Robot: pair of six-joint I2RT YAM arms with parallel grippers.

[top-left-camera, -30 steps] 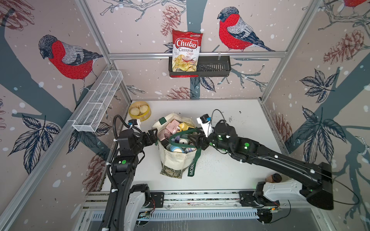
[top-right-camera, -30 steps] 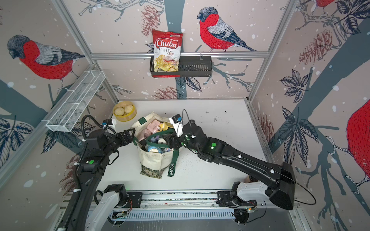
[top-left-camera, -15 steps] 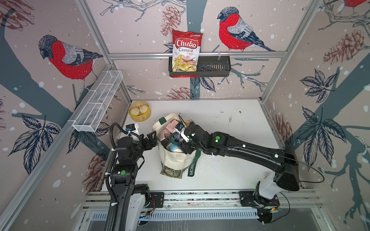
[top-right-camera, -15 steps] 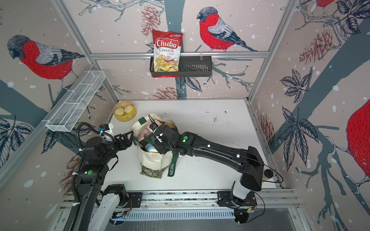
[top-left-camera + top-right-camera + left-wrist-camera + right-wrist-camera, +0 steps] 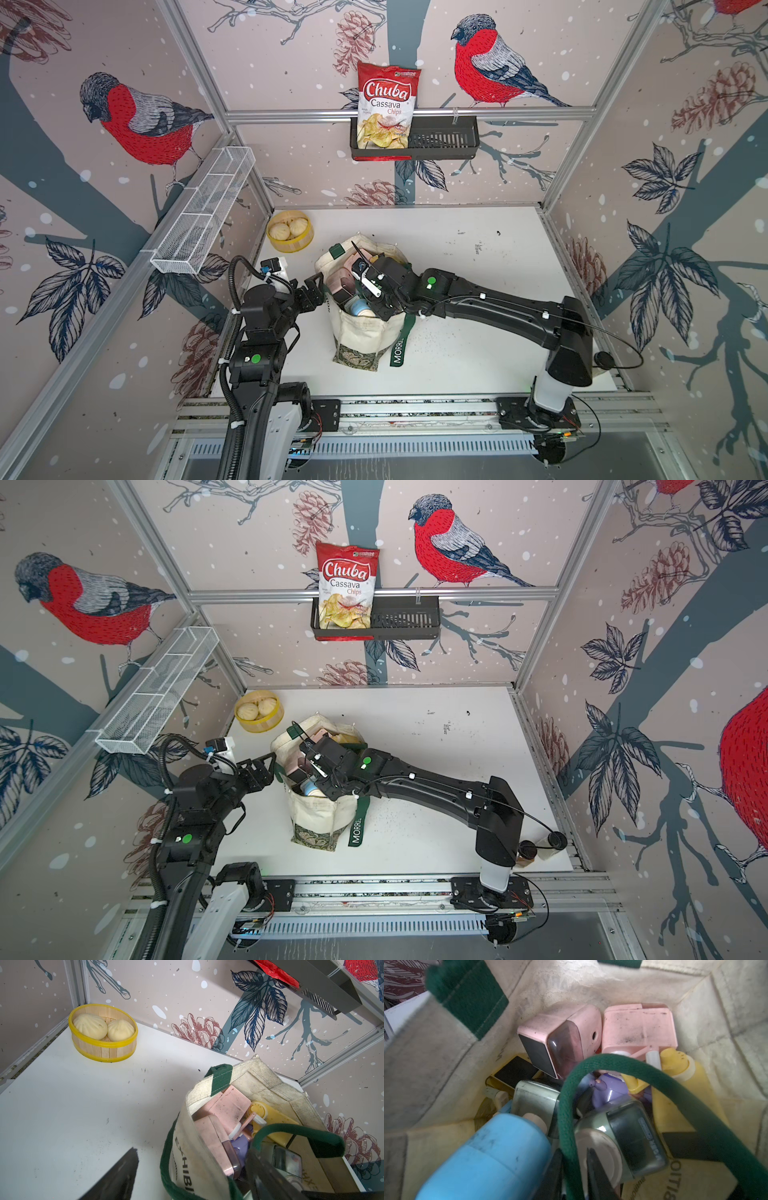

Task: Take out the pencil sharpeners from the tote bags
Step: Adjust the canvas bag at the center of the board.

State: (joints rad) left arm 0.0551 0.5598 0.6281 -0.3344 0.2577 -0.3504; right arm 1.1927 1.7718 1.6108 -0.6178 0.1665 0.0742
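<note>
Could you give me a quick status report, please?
Left hand open beside tote bag. Right hand inside, shut on green strap, no sharpener. Pencil sharpeners all in bag.

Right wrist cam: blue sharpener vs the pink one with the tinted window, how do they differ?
Shape: the blue sharpener is rounded and smooth; the pink sharpener is boxy, with a tinted window and a pencil hole.
Place: blue lies nearest the camera, slightly blurred; pink sits farther in, by the bag wall, beside a second pink one.
Shared: both are inside the tote bag, both smudged dark.
</note>
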